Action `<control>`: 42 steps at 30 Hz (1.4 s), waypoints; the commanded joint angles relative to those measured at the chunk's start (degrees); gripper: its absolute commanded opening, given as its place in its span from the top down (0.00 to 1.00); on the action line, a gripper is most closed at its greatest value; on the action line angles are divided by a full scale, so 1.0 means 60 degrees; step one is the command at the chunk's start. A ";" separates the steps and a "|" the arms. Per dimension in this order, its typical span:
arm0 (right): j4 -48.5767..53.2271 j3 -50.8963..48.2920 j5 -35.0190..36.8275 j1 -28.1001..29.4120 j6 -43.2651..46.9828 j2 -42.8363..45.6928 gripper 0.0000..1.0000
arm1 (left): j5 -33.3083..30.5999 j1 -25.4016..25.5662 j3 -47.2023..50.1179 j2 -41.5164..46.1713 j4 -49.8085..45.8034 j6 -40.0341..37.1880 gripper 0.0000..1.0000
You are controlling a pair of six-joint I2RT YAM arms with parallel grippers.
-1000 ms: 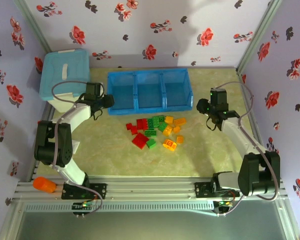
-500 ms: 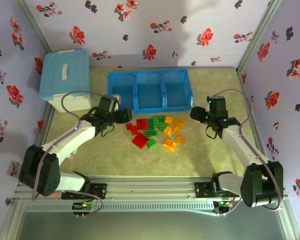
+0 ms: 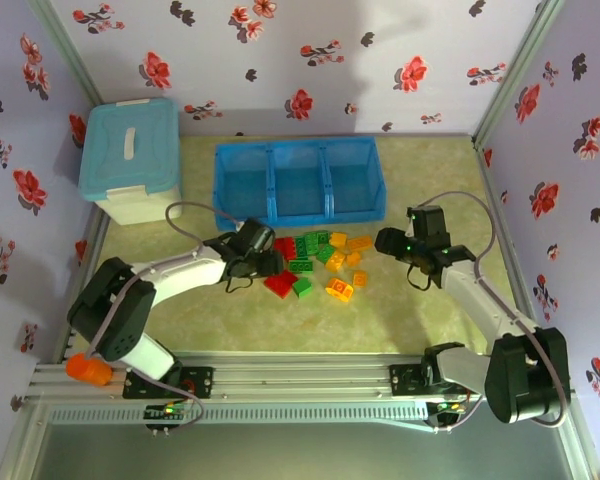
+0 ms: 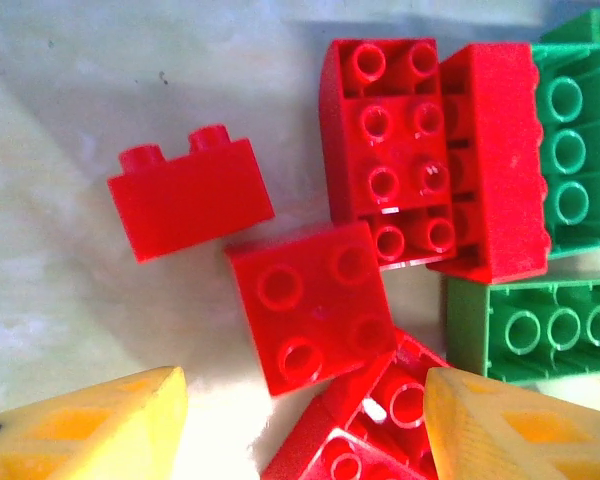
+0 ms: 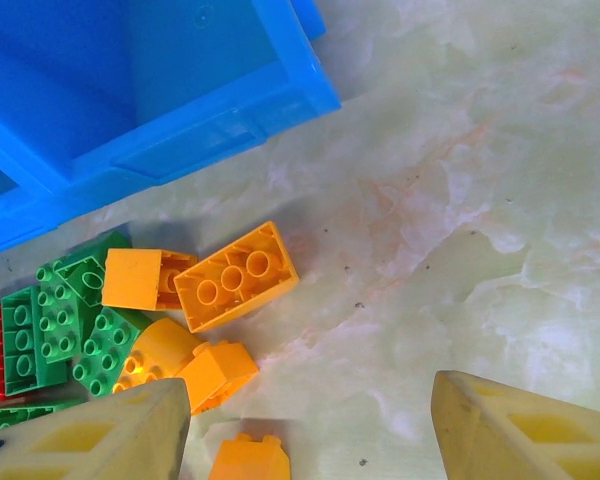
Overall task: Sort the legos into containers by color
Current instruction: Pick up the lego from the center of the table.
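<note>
Left hand (image 4: 300, 415) was released: yellow fingers (image 4: 90, 425) spread wide, nothing gripped, hanging low over the red end of the pile. Between the fingers I saw a square red brick (image 4: 310, 300), studs up, overlapping another red piece at the bottom edge. Past it, a small red brick (image 4: 190, 200) lay on its side, apart from the rest. A long red brick (image 4: 385, 150) lay against a second red one, with green bricks (image 4: 570, 150) just beside that. From the top camera the left hand (image 3: 268, 262) was at the pile's left edge. Right hand (image 5: 310, 420) was also released, fingers apart over bare counter (image 5: 460, 200), holding nothing. Orange bricks (image 5: 235, 275) lay near one of its fingers, with green ones beyond them. The top camera put the right hand (image 3: 385, 241) just right of the legos (image 3: 315, 260); I couldn't tell if it was touching them. Every lego I could see lay on the counter, in a loose cluster just in front of the blue tray (image 3: 300, 216), below its middle and right compartments. A pale blue lidded box (image 3: 130, 150) sat left of the tray.
</note>
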State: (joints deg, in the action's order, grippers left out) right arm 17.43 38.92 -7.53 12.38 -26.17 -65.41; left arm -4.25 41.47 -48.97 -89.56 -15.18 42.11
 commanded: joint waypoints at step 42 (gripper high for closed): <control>-0.0306 -0.0539 0.0460 0.0048 0.0100 0.0534 0.36 | -0.1726 0.0441 -0.2263 -0.0359 -0.2222 -0.0545 0.75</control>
State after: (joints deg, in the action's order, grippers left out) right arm 16.38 36.77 -6.37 12.38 -26.11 -63.29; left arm -12.75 43.57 -59.66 -96.64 -25.19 40.14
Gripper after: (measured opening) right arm 0.640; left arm 0.337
